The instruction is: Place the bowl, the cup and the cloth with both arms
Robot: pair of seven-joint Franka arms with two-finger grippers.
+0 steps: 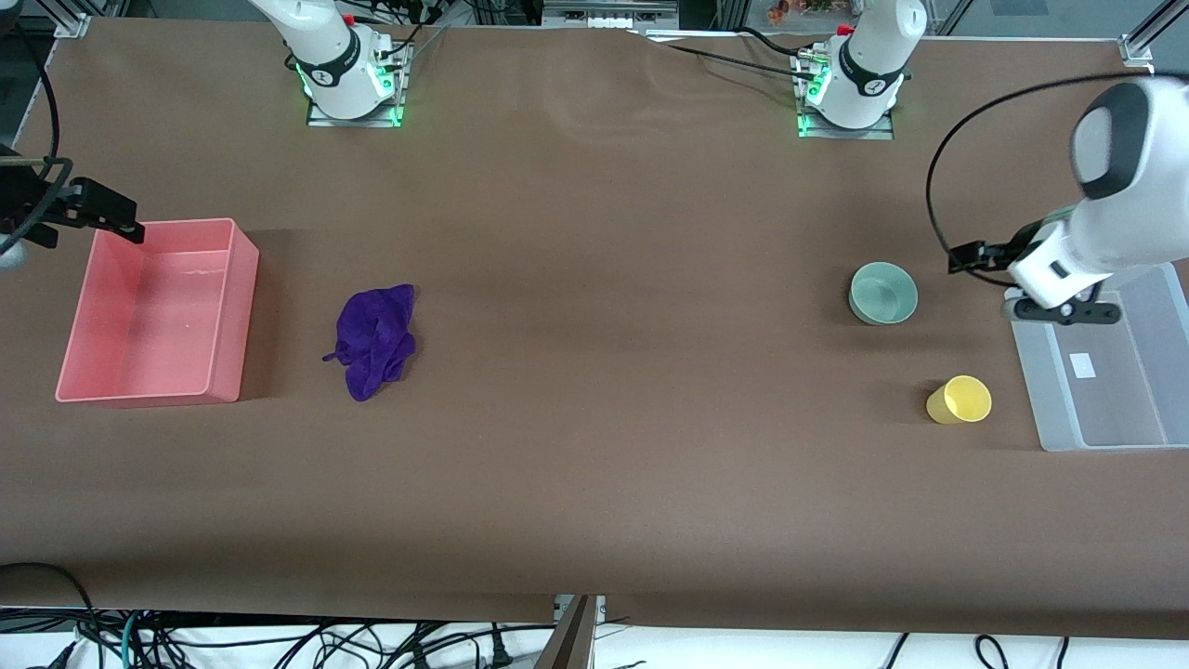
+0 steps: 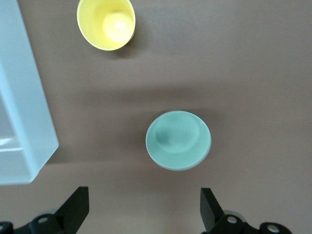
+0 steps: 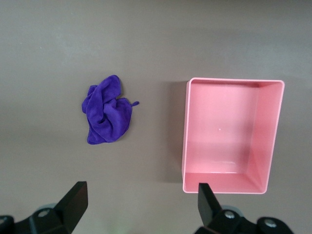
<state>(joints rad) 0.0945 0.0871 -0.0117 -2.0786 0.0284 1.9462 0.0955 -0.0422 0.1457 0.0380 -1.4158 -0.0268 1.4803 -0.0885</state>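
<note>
The mint-green bowl (image 1: 883, 293) stands upright toward the left arm's end of the table; it also shows in the left wrist view (image 2: 178, 140). The yellow cup (image 1: 960, 400) stands nearer the front camera than the bowl and shows in the left wrist view (image 2: 106, 23). The purple cloth (image 1: 375, 339) lies crumpled beside the pink bin and shows in the right wrist view (image 3: 107, 115). My left gripper (image 2: 144, 209) (image 1: 985, 254) is open and empty, high over bare table beside the bowl. My right gripper (image 3: 141, 207) is open and empty, high by the pink bin's corner (image 1: 102, 216).
An empty pink bin (image 1: 149, 316) sits at the right arm's end of the table, also in the right wrist view (image 3: 229, 136). A clear plastic bin (image 1: 1124, 409) sits at the left arm's end, beside the cup, also in the left wrist view (image 2: 24, 122). Brown paper covers the table.
</note>
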